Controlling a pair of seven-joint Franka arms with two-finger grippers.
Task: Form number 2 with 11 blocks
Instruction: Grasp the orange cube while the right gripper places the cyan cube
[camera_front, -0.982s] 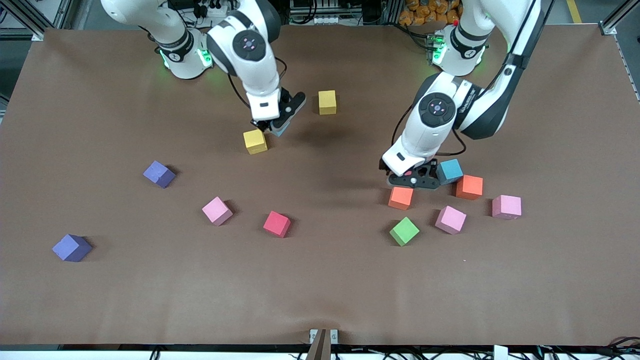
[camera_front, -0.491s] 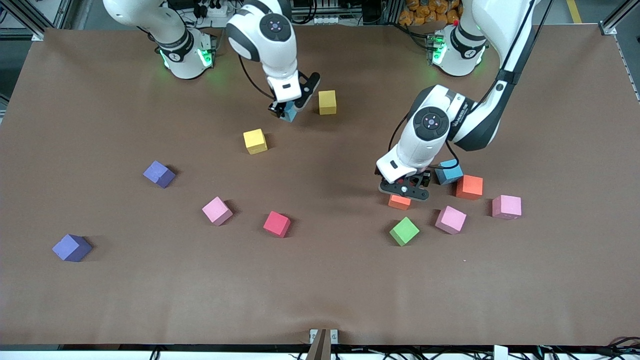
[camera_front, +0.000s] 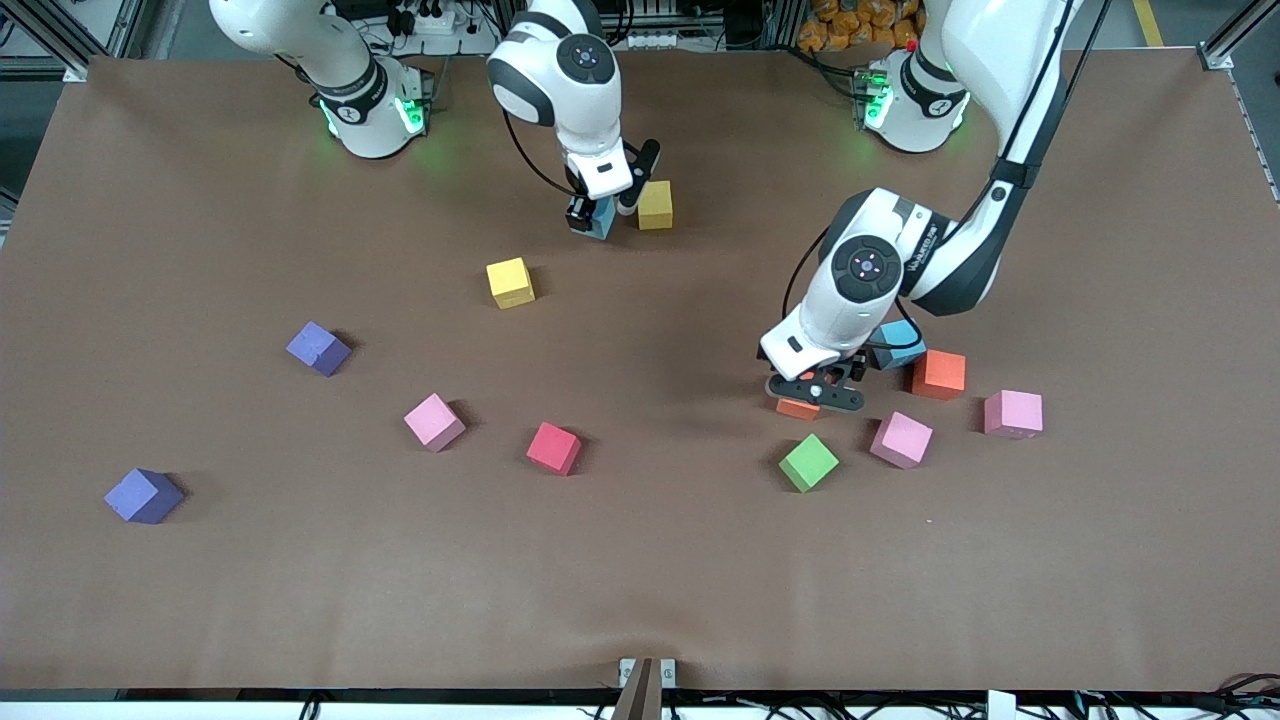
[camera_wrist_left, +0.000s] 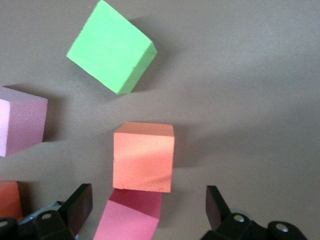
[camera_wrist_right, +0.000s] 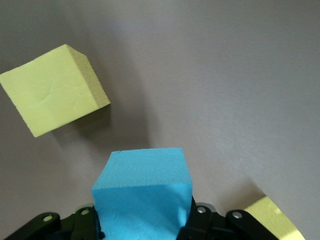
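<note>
My right gripper (camera_front: 600, 214) is shut on a blue block (camera_front: 600, 222) (camera_wrist_right: 142, 195), held low right beside a yellow block (camera_front: 655, 204) at the robots' side of the table. A second yellow block (camera_front: 510, 282) (camera_wrist_right: 52, 90) lies nearer the front camera. My left gripper (camera_front: 815, 393) (camera_wrist_left: 147, 210) stands open low over an orange block (camera_front: 797, 408) (camera_wrist_left: 143, 156). A reddish-pink block (camera_wrist_left: 131, 217) lies between its fingers (camera_wrist_left: 77, 207), touching the orange one. No number 2 is formed; the blocks lie scattered.
Round the left gripper lie a blue block (camera_front: 898, 345), an orange block (camera_front: 938, 374), a green block (camera_front: 808, 462) and two pink blocks (camera_front: 901, 439) (camera_front: 1013, 414). Toward the right arm's end lie two purple blocks (camera_front: 318, 348) (camera_front: 144, 495), a pink block (camera_front: 434, 421) and a red block (camera_front: 553, 447).
My right gripper carried the blue block from beside the nearer yellow block to beside the farther one and lowered it. My left gripper sank lower over the orange block.
</note>
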